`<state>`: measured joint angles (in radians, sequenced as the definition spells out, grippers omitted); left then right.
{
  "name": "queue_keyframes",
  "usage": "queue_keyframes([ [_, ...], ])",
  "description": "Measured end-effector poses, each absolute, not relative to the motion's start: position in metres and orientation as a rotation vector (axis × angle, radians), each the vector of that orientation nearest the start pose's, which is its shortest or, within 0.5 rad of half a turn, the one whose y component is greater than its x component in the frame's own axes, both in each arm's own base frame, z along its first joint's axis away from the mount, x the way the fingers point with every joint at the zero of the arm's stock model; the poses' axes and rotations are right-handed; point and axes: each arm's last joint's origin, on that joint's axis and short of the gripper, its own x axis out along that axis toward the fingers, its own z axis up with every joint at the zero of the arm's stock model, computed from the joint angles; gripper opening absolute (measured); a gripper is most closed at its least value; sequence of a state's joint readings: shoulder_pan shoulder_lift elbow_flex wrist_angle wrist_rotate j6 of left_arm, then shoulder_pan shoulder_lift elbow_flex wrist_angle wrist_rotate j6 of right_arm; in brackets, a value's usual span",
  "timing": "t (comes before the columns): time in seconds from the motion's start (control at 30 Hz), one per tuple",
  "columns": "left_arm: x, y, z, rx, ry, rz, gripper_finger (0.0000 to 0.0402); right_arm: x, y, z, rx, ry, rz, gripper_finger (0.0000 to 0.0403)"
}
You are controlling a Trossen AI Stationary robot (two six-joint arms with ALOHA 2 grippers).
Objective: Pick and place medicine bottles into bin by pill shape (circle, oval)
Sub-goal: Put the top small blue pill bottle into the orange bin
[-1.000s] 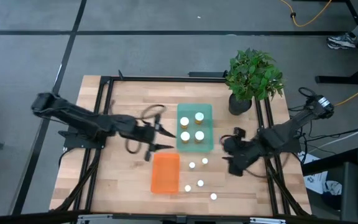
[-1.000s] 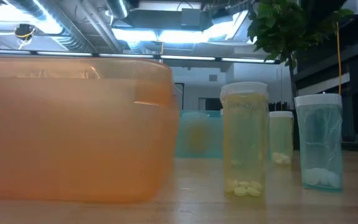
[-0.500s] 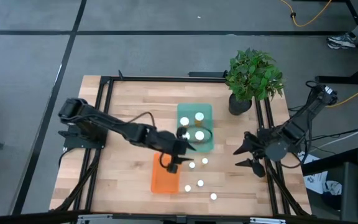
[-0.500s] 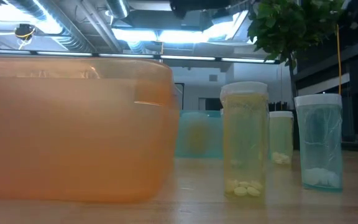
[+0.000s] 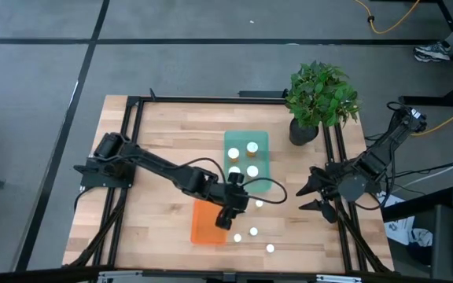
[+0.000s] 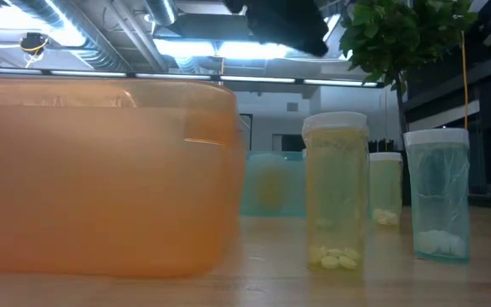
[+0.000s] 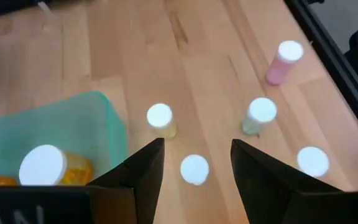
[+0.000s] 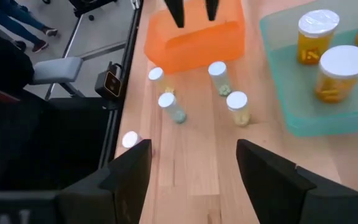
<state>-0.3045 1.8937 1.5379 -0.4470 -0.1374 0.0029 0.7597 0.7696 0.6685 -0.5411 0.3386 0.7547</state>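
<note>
**Bottles: five loose, four in green tray**

The small bottles (image 5: 250, 220) stand close together on smooth wood beside the orange bin (image 5: 208, 220). The left gripper (image 7: 194, 165) hovers spread above one white round cap; its fingers may knock neighbours over. The right gripper (image 8: 194, 165) waits, spread, near the table edge.

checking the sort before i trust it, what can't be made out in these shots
- Inside of the orange bin: low view shows only its cloudy wall; in the high view the left gripper covers part of it.
- Pill shape in the loose bottles: too small in the high view.
- Fourth bottle in the green tray: the left arm partly hides it in the high view.
- Right gripper: its base is cut off by the wrist picture's bottom edge.
</note>
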Motion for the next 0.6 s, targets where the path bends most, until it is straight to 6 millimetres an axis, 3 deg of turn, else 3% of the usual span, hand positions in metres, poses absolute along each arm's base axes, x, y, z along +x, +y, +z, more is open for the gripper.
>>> queue_keyframes([
  [0.6, 0.413, -0.099, 0.212, 0.015, 1.009, -0.143, 0.0177, 0.12, 0.101, 0.265, 0.384, 0.667, 0.174, 0.0236],
])
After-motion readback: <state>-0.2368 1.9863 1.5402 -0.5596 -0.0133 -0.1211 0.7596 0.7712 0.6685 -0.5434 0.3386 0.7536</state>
